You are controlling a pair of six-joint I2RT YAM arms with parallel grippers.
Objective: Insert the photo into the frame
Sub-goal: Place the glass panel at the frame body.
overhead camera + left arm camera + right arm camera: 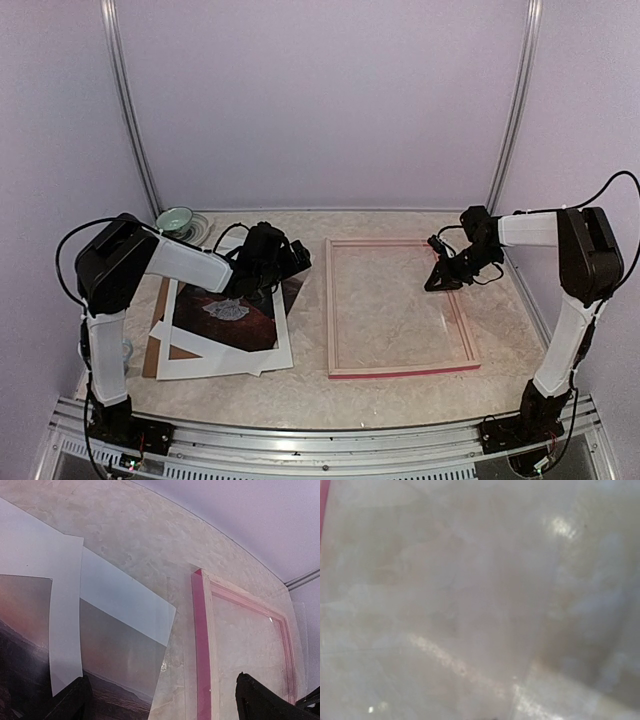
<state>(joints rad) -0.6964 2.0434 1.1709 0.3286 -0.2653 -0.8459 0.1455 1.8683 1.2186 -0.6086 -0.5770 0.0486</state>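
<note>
1. Photo (228,318) lies left of frame (333,310), apart from it, overlapping white mat (283,352).
2. Left gripper (165,702) hovers above it, spread wide (pickup step, likely).
3. Right gripper (445,276) is pressed together at frame's right rail.
4. Next: pinch 1 photo edge cleanly.

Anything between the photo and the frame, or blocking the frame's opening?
Bare table lies between the photo and the frame. The right gripper hangs low over the opening near the right rail.
</note>
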